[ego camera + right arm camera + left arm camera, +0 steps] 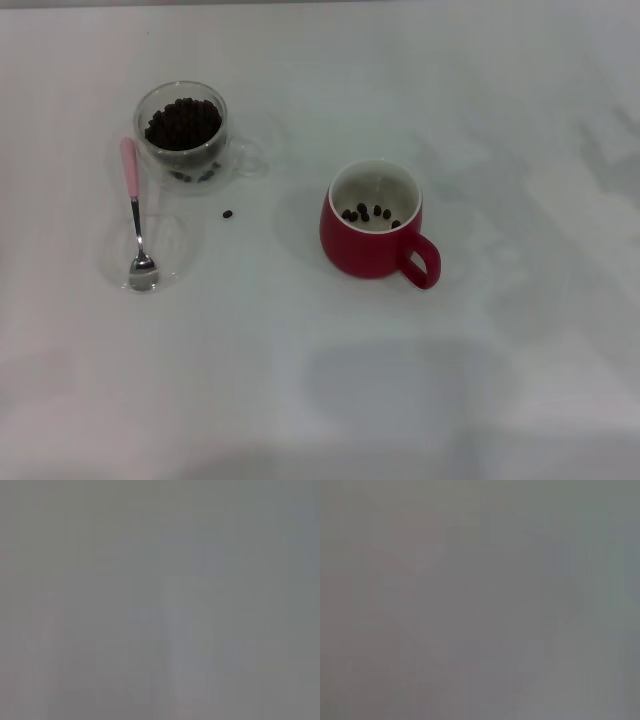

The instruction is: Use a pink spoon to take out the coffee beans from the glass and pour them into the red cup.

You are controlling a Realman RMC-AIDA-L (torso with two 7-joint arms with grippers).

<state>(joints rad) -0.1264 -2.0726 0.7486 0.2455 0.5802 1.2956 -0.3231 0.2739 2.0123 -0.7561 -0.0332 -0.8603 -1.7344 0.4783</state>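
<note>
From the head camera I see neither arm and neither set of jaws, so I cannot tell whether they are released or clenched, and I have no jaws to place things against; I give positions among the objects instead. On the pale white tabletop (480,380) the clear double-walled glass with a side handle (183,136) stands upright at my far left, filled most of the way with small dark brown coffee beans (184,123). Its handle points toward the right. Just beside the glass, on its left and nearer to me, the small teaspoon with a pale pink handle and silver metal bowl (135,214) lies untouched, with the pink end near the glass and the bowl pointing toward me. The bowl seems to rest on a flat clear glass saucer (150,255), whose outline is faint. One stray dark bean (227,214) lies on the tabletop between the glass and the rounded red ceramic mug with a white inside (371,222). The mug stands upright well to the right of the glass, its loop handle turned toward me and to the right, and a few beans lie on its bottom.

The left wrist camera gives me only an even grey field with nothing recognisable.

The right wrist camera is the same: flat grey, no jaws, no objects.
</note>
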